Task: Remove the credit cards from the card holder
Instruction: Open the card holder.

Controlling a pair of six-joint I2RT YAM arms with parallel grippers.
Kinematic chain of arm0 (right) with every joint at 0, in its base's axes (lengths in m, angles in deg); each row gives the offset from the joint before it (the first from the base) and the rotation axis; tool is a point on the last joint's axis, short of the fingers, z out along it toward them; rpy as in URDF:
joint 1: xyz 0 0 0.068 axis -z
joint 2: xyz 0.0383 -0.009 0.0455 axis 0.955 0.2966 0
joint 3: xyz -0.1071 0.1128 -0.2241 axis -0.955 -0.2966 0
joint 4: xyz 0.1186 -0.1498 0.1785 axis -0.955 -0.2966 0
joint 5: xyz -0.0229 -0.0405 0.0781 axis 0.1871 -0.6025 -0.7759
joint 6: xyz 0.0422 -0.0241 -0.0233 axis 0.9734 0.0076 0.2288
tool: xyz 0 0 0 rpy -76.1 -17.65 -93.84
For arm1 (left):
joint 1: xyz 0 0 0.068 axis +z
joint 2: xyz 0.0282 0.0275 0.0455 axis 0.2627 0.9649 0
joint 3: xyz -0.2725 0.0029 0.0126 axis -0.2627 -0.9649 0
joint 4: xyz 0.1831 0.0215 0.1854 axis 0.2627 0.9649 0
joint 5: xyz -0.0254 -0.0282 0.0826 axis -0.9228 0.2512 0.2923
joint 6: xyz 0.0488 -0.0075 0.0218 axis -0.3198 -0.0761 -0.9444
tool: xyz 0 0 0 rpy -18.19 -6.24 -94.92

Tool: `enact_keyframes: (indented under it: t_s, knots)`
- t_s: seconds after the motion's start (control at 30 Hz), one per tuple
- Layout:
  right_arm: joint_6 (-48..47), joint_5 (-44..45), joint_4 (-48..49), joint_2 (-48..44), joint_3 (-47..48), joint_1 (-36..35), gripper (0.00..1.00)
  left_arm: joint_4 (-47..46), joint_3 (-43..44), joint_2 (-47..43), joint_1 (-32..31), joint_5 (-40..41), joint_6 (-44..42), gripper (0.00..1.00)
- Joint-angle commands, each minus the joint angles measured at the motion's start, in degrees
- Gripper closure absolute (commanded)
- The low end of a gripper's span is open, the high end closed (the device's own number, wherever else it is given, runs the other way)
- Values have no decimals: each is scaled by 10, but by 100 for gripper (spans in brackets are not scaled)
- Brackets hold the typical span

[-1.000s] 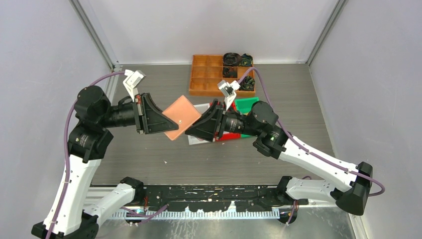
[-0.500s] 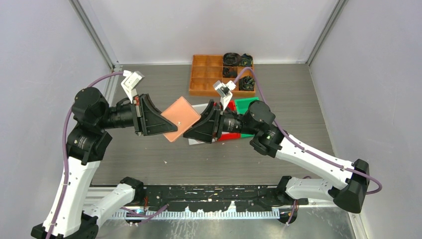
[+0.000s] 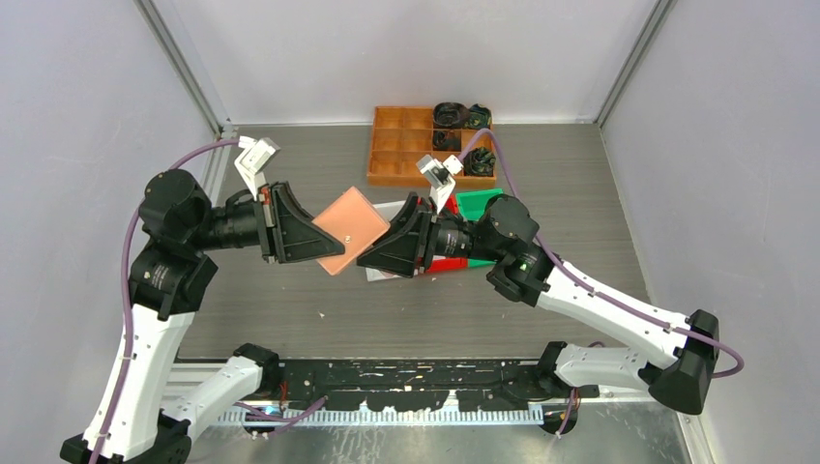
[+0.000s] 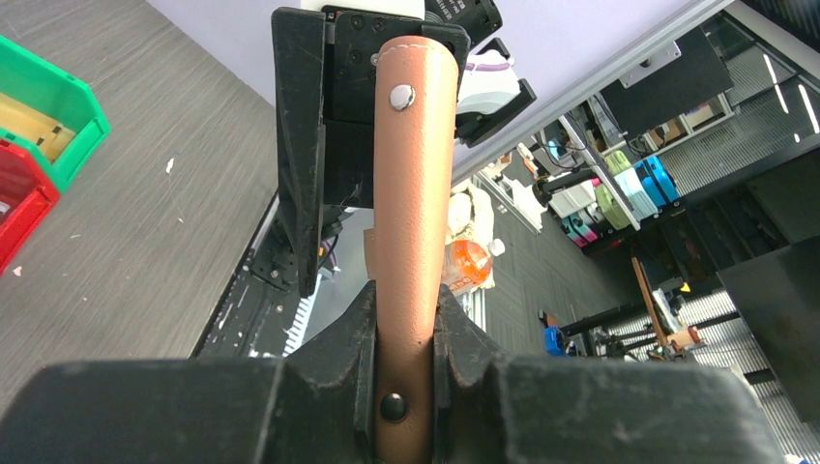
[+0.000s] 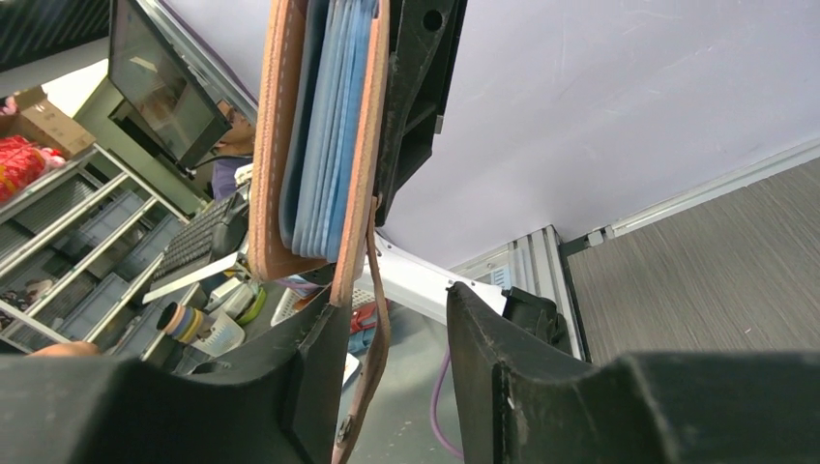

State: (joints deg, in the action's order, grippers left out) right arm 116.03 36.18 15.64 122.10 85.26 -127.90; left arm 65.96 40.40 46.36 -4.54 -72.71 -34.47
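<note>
The left gripper (image 4: 406, 333) fills the bottom of the frame, its jaws clamped on the salmon-pink card holder (image 4: 414, 222), which rises up the middle, a silver snap near its top. At the left edge, a green bin (image 4: 43, 111) and a red bin (image 4: 14, 208) sit on the grey table (image 4: 164, 242).

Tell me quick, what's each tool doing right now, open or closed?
Left tool: closed on the card holder.
Right tool: open, gripping nothing.
</note>
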Motion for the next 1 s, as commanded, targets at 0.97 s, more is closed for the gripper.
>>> enact_keyframes:
  t_s: [0.97]
  knots:
    - [93,168,135,21,33,-4,61,23,-19,-22,-2,-15,-45,100]
